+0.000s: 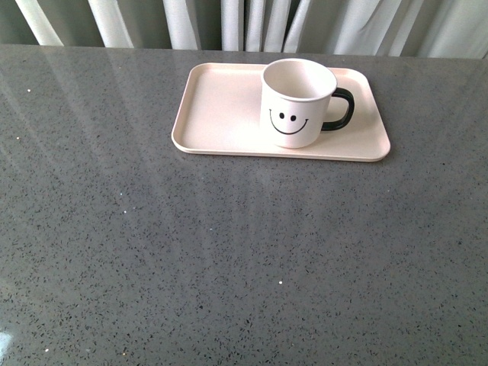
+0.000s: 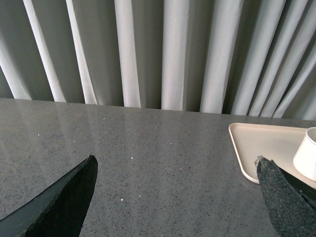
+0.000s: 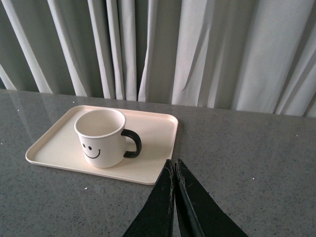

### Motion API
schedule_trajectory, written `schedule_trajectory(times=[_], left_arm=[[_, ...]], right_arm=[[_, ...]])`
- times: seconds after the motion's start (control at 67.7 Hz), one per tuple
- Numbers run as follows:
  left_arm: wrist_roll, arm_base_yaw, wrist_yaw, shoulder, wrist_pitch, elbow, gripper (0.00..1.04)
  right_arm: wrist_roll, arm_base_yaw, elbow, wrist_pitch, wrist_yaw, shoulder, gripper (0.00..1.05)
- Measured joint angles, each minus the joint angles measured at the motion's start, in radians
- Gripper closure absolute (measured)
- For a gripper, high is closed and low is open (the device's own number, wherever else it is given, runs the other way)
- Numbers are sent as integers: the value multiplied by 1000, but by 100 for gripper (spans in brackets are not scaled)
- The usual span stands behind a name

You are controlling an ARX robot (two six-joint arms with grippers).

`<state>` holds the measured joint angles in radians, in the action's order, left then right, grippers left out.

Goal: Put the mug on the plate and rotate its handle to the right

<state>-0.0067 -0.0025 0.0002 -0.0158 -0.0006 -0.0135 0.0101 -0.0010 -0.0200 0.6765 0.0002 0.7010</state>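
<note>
- Mug (image 1: pixel 297 101), cream-white with a black smiley face, stands upright on the pale pink plate (image 1: pixel 221 114), in the plate's right half as the front view shows it.
- Its glossy black handle (image 1: pixel 340 109) sticks out to the right, over the plate's floor and short of the rim.
- The mug's inside looks empty, and nothing else lies on the plate.
- Neither arm appears in the front view; both are known only from their wrist cameras.
- The left gripper (image 2: pixel 177 197) hangs low over the bare grey countertop (image 1: pixel 229 259), its two dark fingers spread wide with nothing between them; one fingertip (image 2: pixel 276 190) overlaps the plate's corner in the wrist view, but is well away from the plate.
- The right gripper (image 3: pixel 175 170) has its black fingers pressed together at the tips, holding nothing, and it points toward the plate's near edge from well back, apart from the mug.
- Pale pleated curtains (image 3: pixel 207 49) hang behind the table's far edge.
</note>
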Motion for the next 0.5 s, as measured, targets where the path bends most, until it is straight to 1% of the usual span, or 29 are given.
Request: schedule_trajectory(times=[0.207, 0.502], left_arm=[[0, 0, 0, 0, 0, 0, 9], [0, 0, 0, 0, 0, 0, 9]], right_arm=[[0, 0, 1, -144, 0, -159, 103], [0, 0, 1, -302, 0, -325, 103]])
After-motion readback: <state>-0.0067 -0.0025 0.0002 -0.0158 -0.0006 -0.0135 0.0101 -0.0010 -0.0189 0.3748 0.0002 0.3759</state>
